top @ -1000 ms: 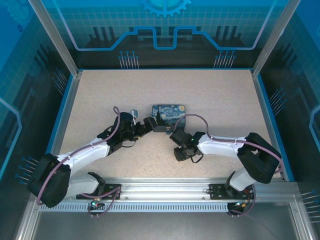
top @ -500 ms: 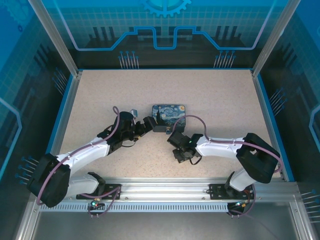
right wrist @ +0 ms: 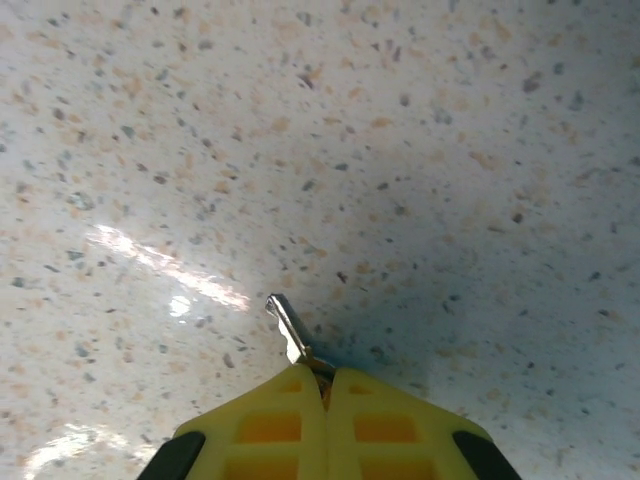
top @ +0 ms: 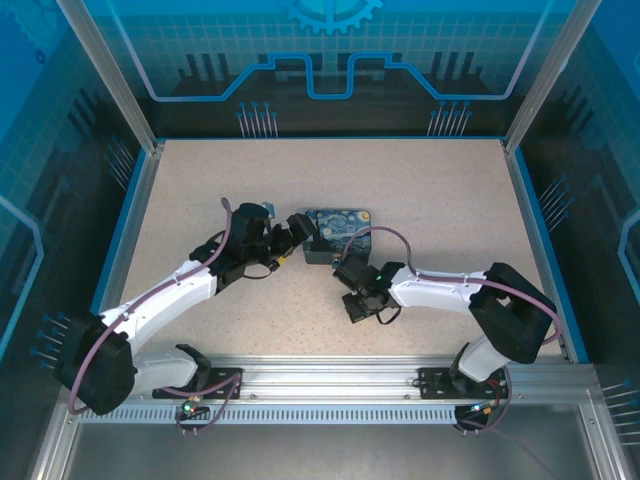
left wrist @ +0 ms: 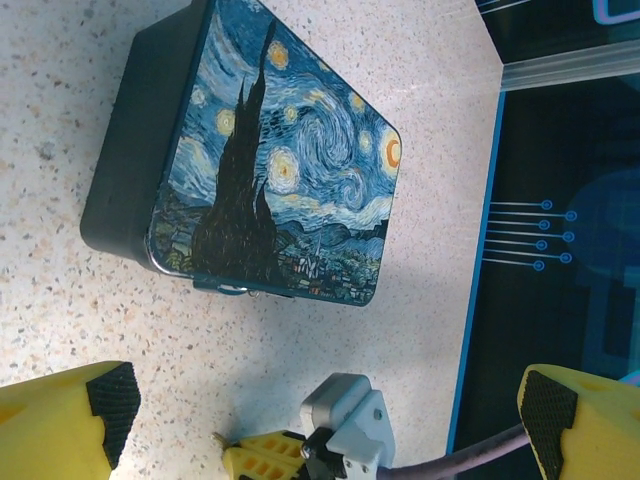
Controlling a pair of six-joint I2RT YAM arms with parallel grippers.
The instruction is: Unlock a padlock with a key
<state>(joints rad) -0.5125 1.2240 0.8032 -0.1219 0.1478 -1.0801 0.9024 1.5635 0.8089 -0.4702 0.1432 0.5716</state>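
One key (right wrist: 288, 329), pinched in right pincer (right wrist: 327, 373)

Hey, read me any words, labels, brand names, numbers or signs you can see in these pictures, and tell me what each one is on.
No text can be read in these pictures.
On the box lid: a painted night-sky print, no words.
On the back wall: a gear graphic and circuit lines, no letters.
On the key: any stamping is too small to tell.
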